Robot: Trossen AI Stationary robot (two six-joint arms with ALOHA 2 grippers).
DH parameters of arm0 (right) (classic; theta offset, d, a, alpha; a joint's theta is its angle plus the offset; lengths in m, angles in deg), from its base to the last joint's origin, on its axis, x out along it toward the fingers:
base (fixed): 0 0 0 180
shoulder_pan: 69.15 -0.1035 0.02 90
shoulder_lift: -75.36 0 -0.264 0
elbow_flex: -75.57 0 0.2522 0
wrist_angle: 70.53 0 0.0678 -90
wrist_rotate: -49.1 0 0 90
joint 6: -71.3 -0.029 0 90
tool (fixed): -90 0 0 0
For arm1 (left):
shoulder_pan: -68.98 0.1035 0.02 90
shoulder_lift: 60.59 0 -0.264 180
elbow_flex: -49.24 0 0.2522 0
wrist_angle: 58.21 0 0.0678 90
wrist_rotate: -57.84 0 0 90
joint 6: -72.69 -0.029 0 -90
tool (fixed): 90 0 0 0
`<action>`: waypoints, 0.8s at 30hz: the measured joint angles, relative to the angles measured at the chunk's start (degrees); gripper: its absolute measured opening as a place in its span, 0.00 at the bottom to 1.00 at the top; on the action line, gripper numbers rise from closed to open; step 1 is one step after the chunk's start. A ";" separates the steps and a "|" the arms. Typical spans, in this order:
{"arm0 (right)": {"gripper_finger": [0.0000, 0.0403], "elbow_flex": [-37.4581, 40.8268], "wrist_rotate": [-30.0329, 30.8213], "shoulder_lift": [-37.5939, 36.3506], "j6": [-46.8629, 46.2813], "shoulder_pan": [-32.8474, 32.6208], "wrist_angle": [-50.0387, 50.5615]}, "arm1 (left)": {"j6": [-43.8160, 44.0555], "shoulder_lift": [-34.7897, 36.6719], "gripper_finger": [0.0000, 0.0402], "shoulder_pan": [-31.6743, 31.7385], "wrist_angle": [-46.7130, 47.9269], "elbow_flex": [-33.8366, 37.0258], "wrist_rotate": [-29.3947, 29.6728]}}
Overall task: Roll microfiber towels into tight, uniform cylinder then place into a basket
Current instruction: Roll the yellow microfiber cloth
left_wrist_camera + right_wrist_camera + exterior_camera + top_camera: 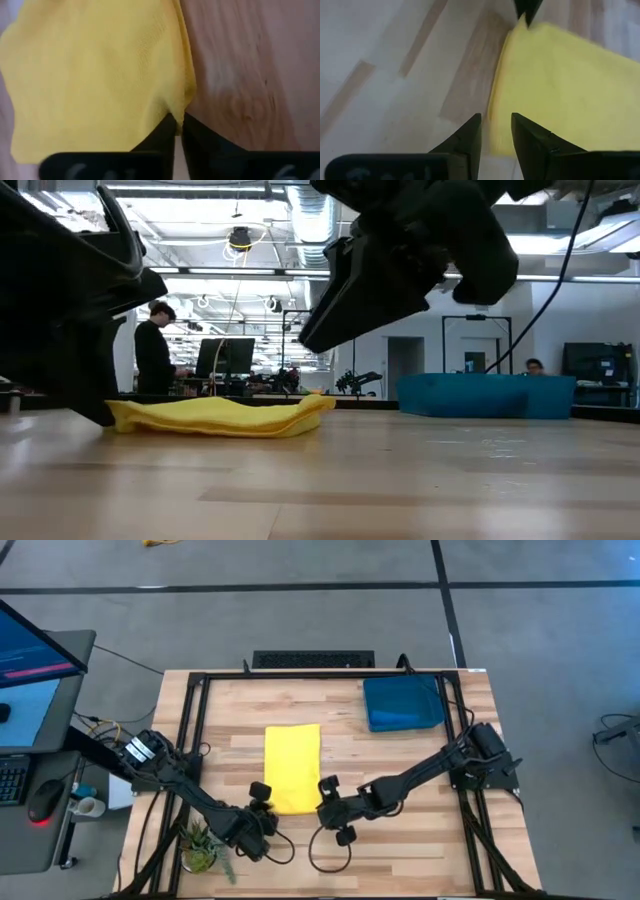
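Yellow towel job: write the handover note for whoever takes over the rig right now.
Left gripper: shut on a near corner of the flat, folded bright yellow microfiber towel.
Right gripper: open, poised at the towel's other near corner, not gripping.
Dark teal rectangular basket: far right of the wooden table; it is empty.
Done: corner pinched.
Left: roll the yellow towel, put it in the basket.

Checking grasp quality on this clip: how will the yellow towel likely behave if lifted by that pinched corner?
The yellow towel lies folded with soft, sagging edges, so it would probably droop and unfold. The left tool pinches only a corner, so the rest likely drags along the wood.
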 joint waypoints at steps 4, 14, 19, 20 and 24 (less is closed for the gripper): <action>0.31 0.08 0.29 0.46 -0.35 0.04 -0.33 | 0.89 0.00 0.02 0.00 -0.37 0.00 0.02; 0.37 0.17 1.18 3.08 4.11 0.39 -0.80 | 3.18 0.00 0.01 -0.02 -0.41 0.00 -0.20; 0.44 0.06 1.31 2.97 4.56 0.81 -0.91 | 3.31 0.00 0.01 -0.02 -0.42 0.00 -0.22; 0.45 0.06 1.12 2.97 4.54 0.87 -0.95 | 3.31 0.00 0.01 -0.02 -0.40 0.00 -0.22; 0.46 -0.11 0.68 4.65 4.54 1.47 -1.84 | 3.37 0.00 0.01 -0.02 -0.43 0.00 -0.24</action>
